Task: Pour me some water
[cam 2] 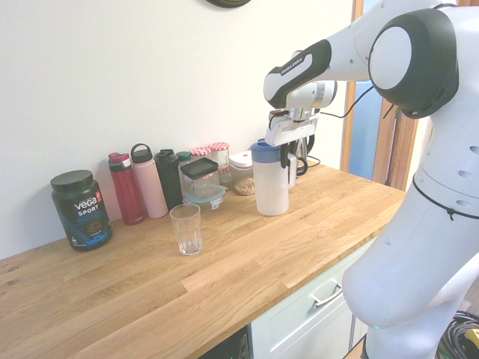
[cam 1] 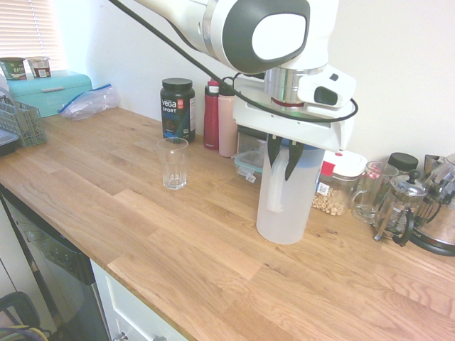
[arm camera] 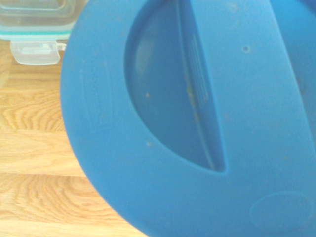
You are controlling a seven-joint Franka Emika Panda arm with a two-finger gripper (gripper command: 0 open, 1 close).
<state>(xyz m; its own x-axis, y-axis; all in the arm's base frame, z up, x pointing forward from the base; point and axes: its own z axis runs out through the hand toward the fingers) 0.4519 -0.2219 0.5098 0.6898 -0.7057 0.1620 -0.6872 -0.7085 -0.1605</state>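
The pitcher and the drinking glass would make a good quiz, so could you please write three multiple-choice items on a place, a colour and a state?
1. Where is the drinking glass?
A) On the wooden worktop
B) On the turquoise box
C) In the wire rack

2. What colour is the lid of the pitcher?
A) Red
B) Black
C) Blue

3. How does the drinking glass stand?
A) Upside down
B) Upright
C) On its side

1: A, its base meets the wood.
2: C, the wrist view shows blue plastic.
3: B, its open rim faces up.
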